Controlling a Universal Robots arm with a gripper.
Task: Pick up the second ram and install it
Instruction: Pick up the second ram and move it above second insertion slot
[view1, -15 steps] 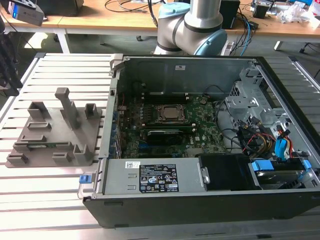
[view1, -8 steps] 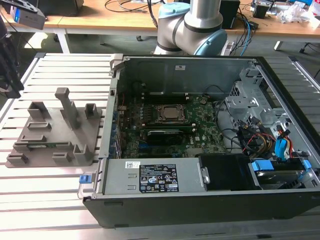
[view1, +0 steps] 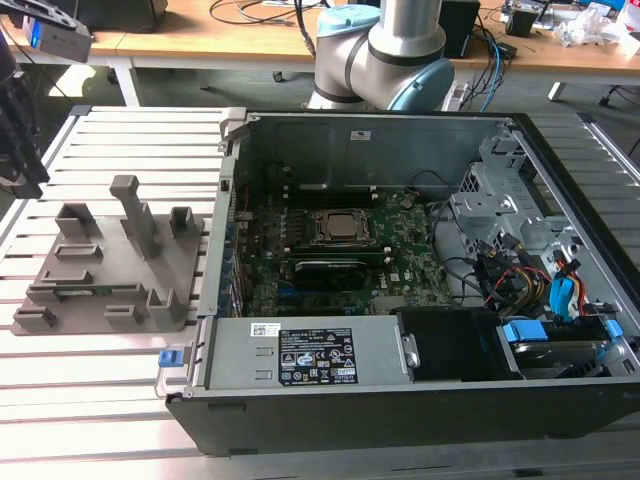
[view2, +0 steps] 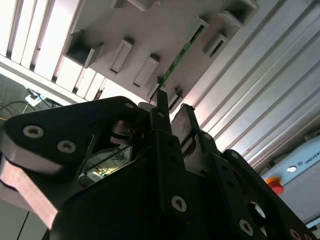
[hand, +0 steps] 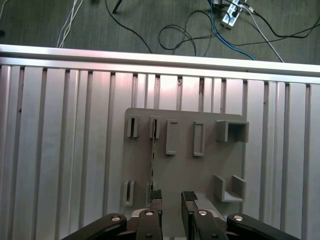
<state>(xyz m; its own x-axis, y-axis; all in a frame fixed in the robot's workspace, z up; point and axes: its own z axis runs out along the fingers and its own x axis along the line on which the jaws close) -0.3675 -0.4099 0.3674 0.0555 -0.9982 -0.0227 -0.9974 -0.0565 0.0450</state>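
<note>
The second ram (hand: 152, 160), a thin green circuit-board stick, stands on its long edge in a grey plastic fixture (hand: 200, 170), its two ends seated in a pair of narrow slots. The fixture is a flat plate with several upright slotted blocks and posts, and it lies on a table (hand: 60, 150) of ribbed aluminium rails. In the first wrist view the gripper (hand: 172, 200) hovers over the fixture near one end of the stick. Its two dark fingers (hand: 156, 199) are spread apart with a clear gap between them and hold nothing. One fingertip lines up with the stick's end, though contact cannot be judged. In the exterior view, an open computer case (view1: 380, 370) lies just beside the fixture, on the exterior view's right, with its green motherboard (view1: 400, 270) exposed. The base of the arm (view1: 385, 45) rises behind the case.
</note>
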